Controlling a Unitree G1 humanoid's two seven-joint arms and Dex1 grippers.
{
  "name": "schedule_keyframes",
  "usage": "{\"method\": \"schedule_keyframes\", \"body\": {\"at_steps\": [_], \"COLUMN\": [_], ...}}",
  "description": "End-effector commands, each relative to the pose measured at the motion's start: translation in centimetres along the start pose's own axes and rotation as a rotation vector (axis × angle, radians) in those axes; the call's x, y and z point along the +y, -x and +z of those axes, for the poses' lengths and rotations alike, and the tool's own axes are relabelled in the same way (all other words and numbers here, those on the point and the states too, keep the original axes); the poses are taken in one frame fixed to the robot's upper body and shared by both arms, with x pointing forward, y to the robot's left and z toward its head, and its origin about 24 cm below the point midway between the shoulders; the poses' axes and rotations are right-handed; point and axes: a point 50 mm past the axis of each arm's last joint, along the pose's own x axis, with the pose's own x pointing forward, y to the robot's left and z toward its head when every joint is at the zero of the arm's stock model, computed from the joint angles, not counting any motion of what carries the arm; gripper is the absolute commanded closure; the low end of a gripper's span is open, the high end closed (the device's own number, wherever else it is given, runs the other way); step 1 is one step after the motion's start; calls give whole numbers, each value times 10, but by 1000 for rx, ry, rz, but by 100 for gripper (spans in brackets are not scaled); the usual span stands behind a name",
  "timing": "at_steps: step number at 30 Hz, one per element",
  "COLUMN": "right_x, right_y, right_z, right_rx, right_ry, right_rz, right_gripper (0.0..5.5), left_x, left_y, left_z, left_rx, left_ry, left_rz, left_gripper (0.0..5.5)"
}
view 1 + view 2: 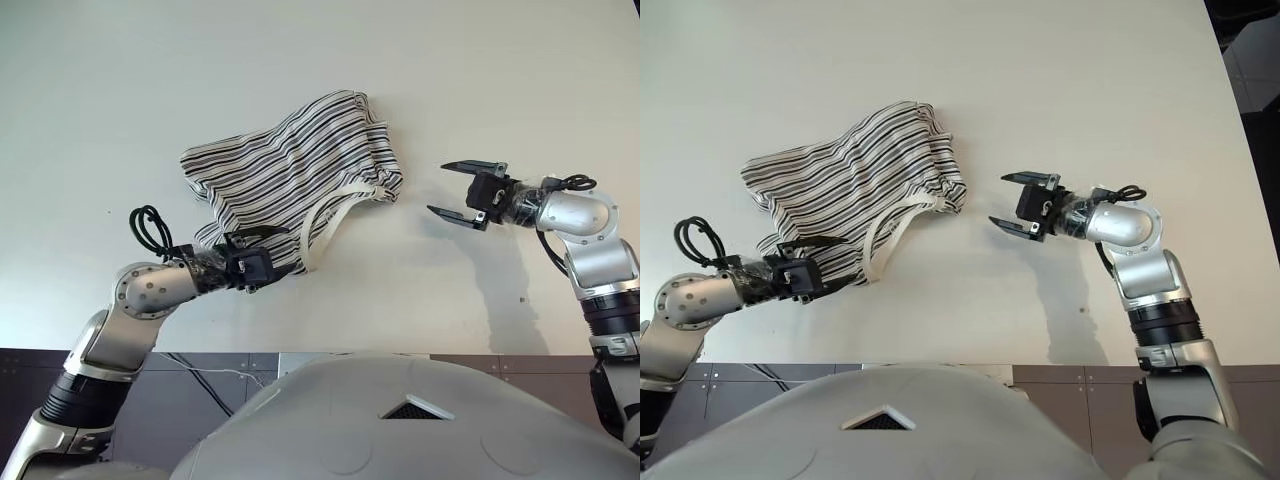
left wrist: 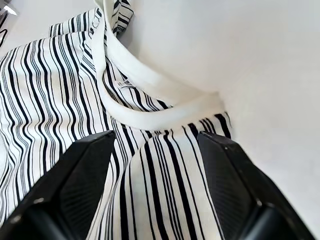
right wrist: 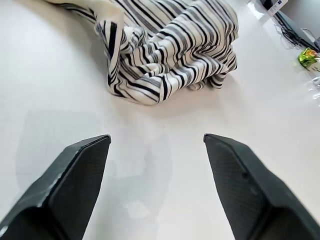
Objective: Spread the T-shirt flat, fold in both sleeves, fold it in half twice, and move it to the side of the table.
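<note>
**A robotics lab or test room, set up as a work station**

The work surface is a wide, plain white bench (image 1: 110,90) with a matte top and a straight front edge, more a test station than a piece of home furniture. Below that edge lies a dark floor (image 1: 500,365) of square panels with visible seams. Loose cables (image 1: 208,374) trail across it, one white and one black. At the bench's far side, in the right wrist view, more black leads (image 3: 289,27) run beside dark equipment, with a small crumpled green object (image 3: 306,56) near them.
</note>
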Motion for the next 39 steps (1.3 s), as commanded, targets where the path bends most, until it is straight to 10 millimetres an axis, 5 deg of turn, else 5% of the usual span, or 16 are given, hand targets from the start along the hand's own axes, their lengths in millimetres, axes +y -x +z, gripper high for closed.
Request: {"method": "schedule_keyframes", "body": {"at_steps": [1, 6, 15, 22, 39], "right_x": [2, 5, 8, 14, 7], "right_y": [-6, -6, -14, -14, -22], "right_z": [-10, -14, -3, -4, 4], "right_rx": [50, 44, -6, 1, -27], "right_ry": [116, 150, 144, 131, 180], "right_rz": [25, -11, -39, -56, -48], "right_gripper": [206, 206, 206, 206, 202], "left_x": [-9, -12, -17, -15, -49], "left_y": [12, 30, 13, 15, -4], "left_z": [-5, -3, -34, -30, -64], "left_rx": [79, 132, 295, 235, 284], "left_ry": [-112, -151, -344, -371, -308], "left_rz": [-58, -92, -63, -79, -125], "left_gripper": [247, 247, 247, 247, 536]}}
